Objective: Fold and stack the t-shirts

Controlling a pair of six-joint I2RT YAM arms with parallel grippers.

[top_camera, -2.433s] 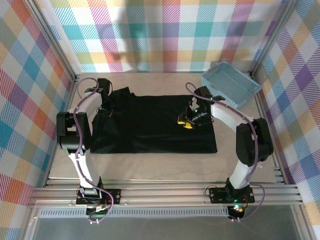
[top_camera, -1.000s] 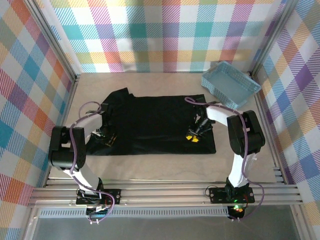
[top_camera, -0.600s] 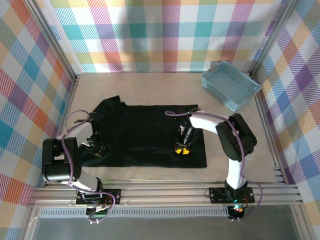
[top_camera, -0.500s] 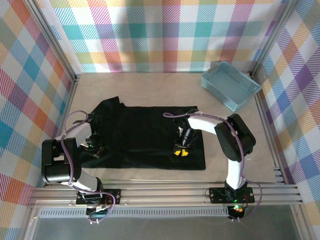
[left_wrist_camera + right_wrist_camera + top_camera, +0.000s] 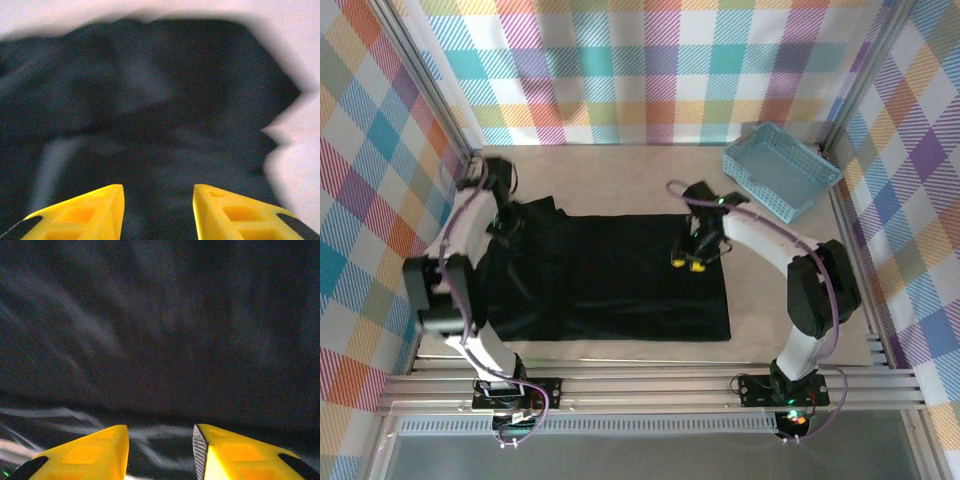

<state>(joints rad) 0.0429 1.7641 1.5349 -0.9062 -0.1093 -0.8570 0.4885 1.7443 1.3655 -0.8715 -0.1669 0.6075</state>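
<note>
Pale table (image 5: 620, 172), plaid walls (image 5: 650, 70), black t-shirt (image 5: 610, 280).

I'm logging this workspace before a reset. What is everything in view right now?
t-shirt: one, black, spread flat on the middle of the table.
basket: one, light blue, empty, at the table's far right corner.
table: one, pale wood, under everything.
walls: multicolour plaid, on three sides.
frame rails: silver metal, along the near edge.
left arm: one, white and black, reaching to the shirt's far left corner.
right arm: one, white and black, reaching over the shirt's far right part.
left gripper: yellow fingers, open, above the shirt's edge.
right gripper: yellow fingers, open, above the shirt.
</note>
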